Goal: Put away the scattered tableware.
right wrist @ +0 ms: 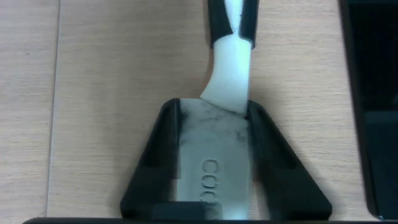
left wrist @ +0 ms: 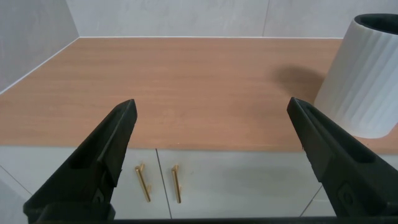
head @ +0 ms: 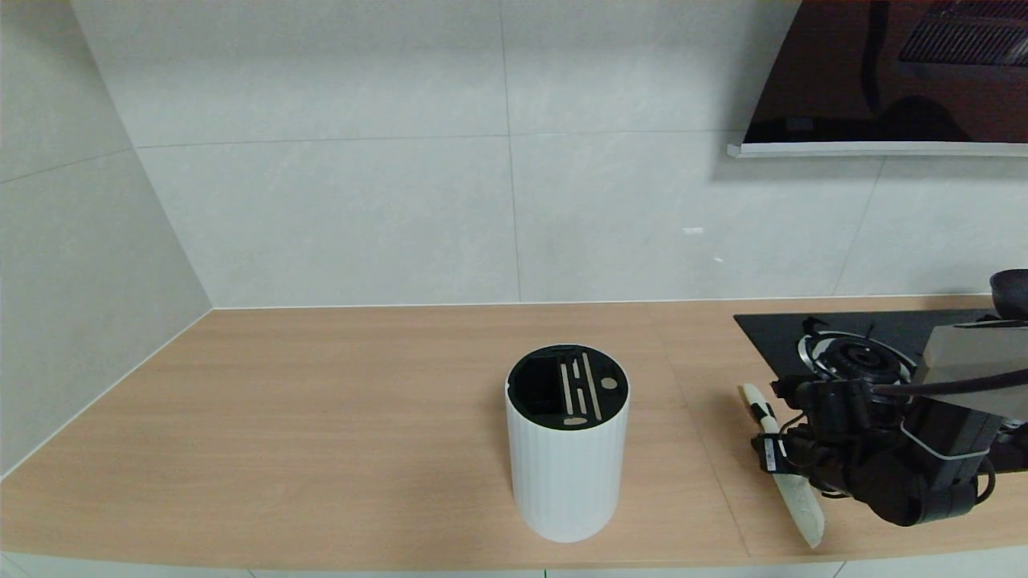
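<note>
A white knife [head: 803, 502] with a black-and-white handle lies on the wooden counter [head: 321, 417] near its front edge, just left of the stove. My right gripper [head: 783, 457] is down over it. In the right wrist view its fingers [right wrist: 168, 149] press against both sides of the blade [right wrist: 227, 81], shut on the knife. A white ribbed cutlery holder [head: 567, 449] with a black slotted top stands upright at the counter's middle. My left gripper [left wrist: 211, 109] hangs open and empty in front of the counter's front edge, left of the holder [left wrist: 364, 81].
A black gas stove [head: 859, 345] sits at the right, with a dark pot [head: 1012, 291] at the far edge. A range hood [head: 883, 80] hangs above it. Tiled walls close the back and left. Cabinet doors with gold handles [left wrist: 143, 183] are below the counter.
</note>
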Robot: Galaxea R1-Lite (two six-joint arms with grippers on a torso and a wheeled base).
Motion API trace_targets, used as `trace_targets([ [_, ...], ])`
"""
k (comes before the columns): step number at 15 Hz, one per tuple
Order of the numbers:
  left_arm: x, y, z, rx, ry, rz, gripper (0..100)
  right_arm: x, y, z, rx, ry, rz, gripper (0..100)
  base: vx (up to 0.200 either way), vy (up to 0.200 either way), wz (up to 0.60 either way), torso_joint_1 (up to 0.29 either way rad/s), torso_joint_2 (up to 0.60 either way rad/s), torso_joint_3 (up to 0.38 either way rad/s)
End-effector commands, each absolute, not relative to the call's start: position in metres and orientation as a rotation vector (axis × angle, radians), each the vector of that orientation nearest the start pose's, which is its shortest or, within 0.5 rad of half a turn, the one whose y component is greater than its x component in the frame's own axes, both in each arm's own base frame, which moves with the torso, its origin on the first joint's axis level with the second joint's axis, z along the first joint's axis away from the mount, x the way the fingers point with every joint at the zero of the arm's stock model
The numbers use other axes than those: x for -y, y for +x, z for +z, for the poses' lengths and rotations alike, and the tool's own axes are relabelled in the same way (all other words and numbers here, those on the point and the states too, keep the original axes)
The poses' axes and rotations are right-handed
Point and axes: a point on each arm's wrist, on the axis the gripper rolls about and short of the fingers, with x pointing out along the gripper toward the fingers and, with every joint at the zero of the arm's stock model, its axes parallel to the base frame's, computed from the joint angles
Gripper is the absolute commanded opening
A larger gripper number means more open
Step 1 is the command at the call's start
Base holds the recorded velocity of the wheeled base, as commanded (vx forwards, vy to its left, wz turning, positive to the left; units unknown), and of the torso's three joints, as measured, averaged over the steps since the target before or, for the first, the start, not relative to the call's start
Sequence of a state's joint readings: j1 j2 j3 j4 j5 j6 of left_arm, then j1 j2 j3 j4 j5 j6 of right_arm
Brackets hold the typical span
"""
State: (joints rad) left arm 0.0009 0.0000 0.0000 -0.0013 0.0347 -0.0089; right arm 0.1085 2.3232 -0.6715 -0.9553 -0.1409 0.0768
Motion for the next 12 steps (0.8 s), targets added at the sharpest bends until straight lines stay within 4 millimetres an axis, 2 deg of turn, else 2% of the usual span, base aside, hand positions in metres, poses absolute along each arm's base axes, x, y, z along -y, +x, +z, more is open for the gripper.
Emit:
trace_targets([
  [1,-0.001,-0.023,0.076,0.000,-0.009,0.037,100,-0.034,0.343,-0.026,-0.691,-0.013,-0.057,0,0.000,0.000,0.00,0.000,0.00,0.000],
  [3,-0.001,-0.023,0.076,0.000,-0.009,0.035,100,-0.034,0.342,-0.025,-0.686,-0.013,-0.057,0,0.000,0.000,0.00,0.000,0.00,0.000],
  [6,-0.001,-0.023,0.076,0.000,-0.009,0.035,100,-0.034,0.338,-0.009,-0.653,-0.009,-0.055,0,0.000,0.000,0.00,0.000,0.00,0.000],
  [9,-0.001,-0.023,0.076,0.000,-0.008,0.037,100,-0.035,0.326,0.029,-0.565,0.003,-0.043,0,0.000,0.000,0.00,0.000,0.00,0.000],
  [12,-0.001,-0.023,0.076,0.000,-0.008,0.037,100,-0.041,0.311,0.054,-0.508,-0.005,-0.016,0,0.000,0.000,0.00,0.000,0.00,0.000],
])
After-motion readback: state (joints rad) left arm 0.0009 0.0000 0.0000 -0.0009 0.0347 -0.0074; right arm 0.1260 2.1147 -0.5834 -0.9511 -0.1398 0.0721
